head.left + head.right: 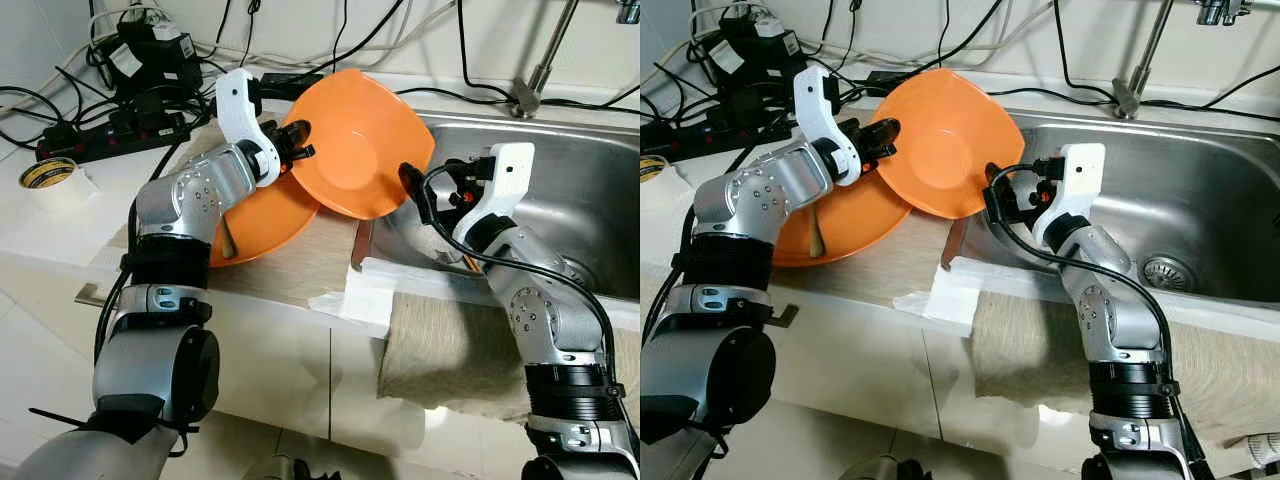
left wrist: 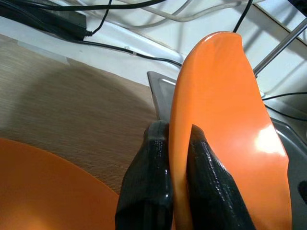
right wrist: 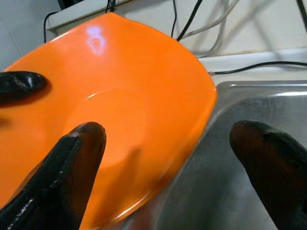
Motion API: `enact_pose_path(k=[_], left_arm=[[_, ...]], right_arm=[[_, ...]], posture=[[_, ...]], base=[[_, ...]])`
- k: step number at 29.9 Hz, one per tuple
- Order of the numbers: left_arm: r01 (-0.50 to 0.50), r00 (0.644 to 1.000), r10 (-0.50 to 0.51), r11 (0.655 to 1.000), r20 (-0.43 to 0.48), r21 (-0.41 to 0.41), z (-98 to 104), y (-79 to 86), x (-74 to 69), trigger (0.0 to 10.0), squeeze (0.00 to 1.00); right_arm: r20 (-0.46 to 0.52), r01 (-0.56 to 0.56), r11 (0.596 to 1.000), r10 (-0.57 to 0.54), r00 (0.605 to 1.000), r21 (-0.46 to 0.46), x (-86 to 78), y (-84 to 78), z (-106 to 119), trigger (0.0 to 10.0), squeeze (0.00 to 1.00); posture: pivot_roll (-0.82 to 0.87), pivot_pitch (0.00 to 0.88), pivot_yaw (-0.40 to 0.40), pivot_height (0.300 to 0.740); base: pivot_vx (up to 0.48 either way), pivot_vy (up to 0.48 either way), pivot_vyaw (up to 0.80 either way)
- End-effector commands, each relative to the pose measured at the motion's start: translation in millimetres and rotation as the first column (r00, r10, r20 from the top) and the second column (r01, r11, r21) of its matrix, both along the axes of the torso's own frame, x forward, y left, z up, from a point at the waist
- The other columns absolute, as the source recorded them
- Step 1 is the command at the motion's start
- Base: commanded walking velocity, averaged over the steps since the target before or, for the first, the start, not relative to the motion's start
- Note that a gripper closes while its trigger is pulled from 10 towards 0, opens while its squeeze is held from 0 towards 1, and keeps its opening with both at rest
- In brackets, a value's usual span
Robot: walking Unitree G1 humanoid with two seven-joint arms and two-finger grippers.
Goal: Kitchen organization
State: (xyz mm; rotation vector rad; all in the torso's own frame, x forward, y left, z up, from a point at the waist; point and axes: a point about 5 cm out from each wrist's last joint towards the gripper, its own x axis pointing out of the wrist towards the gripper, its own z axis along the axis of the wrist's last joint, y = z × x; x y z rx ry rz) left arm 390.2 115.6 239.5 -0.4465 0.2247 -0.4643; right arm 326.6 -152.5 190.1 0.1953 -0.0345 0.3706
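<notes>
Left gripper (image 1: 300, 143) pinches the rim of an orange bowl (image 1: 360, 140), one black finger (image 2: 146, 187) on the outside and the other on the inside, as the left wrist view shows. The bowl is held tilted on edge, its hollow facing the sink (image 1: 590, 190), over the sink's left rim and above the tabletop (image 1: 290, 265).

Nearest to the robot, a beige cloth (image 1: 450, 350) hangs down over the front edge of the tabletop below the sink, and a white paper towel (image 1: 365, 290) lies on the edge just left of the sink. The right gripper (image 1: 425, 195) is held above the sink's left end, fingers spread wide, just beside the lower edge of the held bowl; in the right wrist view one finger (image 3: 72, 167) lies in front of the bowl and the other (image 3: 273, 158) over the steel basin.

Left of the sink, a second orange bowl (image 1: 265, 220) rests flat on the tabletop beneath the left arm. Farther left lies a roll of tape (image 1: 48, 175). Beyond that, a black power strip (image 1: 110, 135) and tangled cables run along the wall, and the tap (image 1: 540, 70) rises behind the sink.
</notes>
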Motion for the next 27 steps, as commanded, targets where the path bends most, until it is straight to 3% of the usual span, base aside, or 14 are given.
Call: enact_pose_path(k=[1,12,27], left_arm=[[0.024,0.998,-0.022,0.999,0.066,-0.025,22,-4.6,1.3,0.0,0.0],[0.021,0.994,-0.011,0.995,0.108,-0.097,44,-3.7,2.6,0.0,0.0],[0.093,0.993,-0.081,0.984,0.081,-0.151,42,-19.7,-8.1,0.0,0.0]], right_arm=[[-0.015,0.013,1.0,-0.013,1.0,0.016,-0.9,2.8,0,10.0,0.0],[-0.094,0.06,0.984,-0.045,0.995,0.17,4.0,9.9,-10,10.0,0.0],[-0.054,0.068,0.979,-0.059,0.997,0.19,19.8,24.1,-2,10.0,0.0]], posture=[[-0.03,0.0,0.072,0.74],[-0.02,0.0,0.075,0.74],[-0.02,0.0,0.069,0.74]], base=[[0.0,0.0,0.0],[0.0,0.0,0.0],[0.0,0.0,0.0]])
